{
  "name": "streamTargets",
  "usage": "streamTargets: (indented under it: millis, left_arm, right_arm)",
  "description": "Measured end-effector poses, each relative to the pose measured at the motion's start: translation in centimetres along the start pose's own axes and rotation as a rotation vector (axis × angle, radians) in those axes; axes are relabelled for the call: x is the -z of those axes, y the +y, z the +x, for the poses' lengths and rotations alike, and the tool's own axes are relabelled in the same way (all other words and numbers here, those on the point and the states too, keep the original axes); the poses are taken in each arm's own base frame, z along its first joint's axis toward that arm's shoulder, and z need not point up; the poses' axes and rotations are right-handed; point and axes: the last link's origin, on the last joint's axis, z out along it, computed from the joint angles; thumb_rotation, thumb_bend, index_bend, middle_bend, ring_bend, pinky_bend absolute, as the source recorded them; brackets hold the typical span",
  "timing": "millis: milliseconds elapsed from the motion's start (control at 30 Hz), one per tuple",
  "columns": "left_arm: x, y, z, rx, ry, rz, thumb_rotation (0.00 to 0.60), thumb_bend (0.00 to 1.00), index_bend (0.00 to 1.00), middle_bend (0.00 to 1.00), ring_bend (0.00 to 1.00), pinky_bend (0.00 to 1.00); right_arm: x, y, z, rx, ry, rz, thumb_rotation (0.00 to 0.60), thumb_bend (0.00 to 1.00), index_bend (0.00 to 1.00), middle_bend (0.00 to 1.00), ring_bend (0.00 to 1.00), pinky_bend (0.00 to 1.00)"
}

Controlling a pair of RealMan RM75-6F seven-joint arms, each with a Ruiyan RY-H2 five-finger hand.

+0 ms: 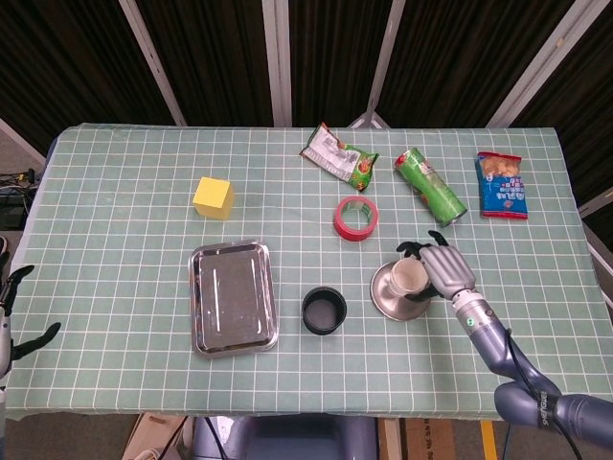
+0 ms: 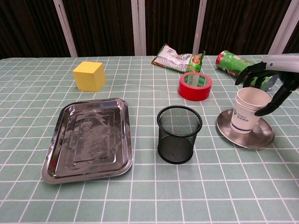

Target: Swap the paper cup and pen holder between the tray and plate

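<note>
The white paper cup [image 2: 246, 116] stands upright on the round steel plate [image 2: 245, 136] at the right; the head view shows the same paper cup [image 1: 408, 279] on that plate [image 1: 391, 300]. My right hand [image 2: 267, 88] is opening around the cup from the right and letting go of it, one finger still at the cup's right side and the others above and behind it. The black mesh pen holder [image 2: 179, 133] stands on the table between the plate and the empty steel tray [image 2: 88, 138]. My left hand [image 1: 13, 284] hangs off the table's left edge, holding nothing, fingers apart.
A red tape roll [image 2: 195, 86] lies just behind the pen holder and plate. Farther back are a yellow cube [image 2: 88, 75], a snack bag [image 2: 179, 58], a green can [image 2: 238, 66] lying on its side and a blue snack bag [image 1: 502, 186].
</note>
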Motion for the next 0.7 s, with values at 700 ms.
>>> streamTargets:
  millis: [700]
  left_arm:
    - [-1.6,2.2,-0.7,0.009,-0.132,-0.129,0.600,0.07,0.18,0.00,0.00,0.01]
  right_arm:
    - [11.8,7.1,2.7,0.123,0.208,-0.238,0.600,0.00,0.00,0.08,0.06,0.00]
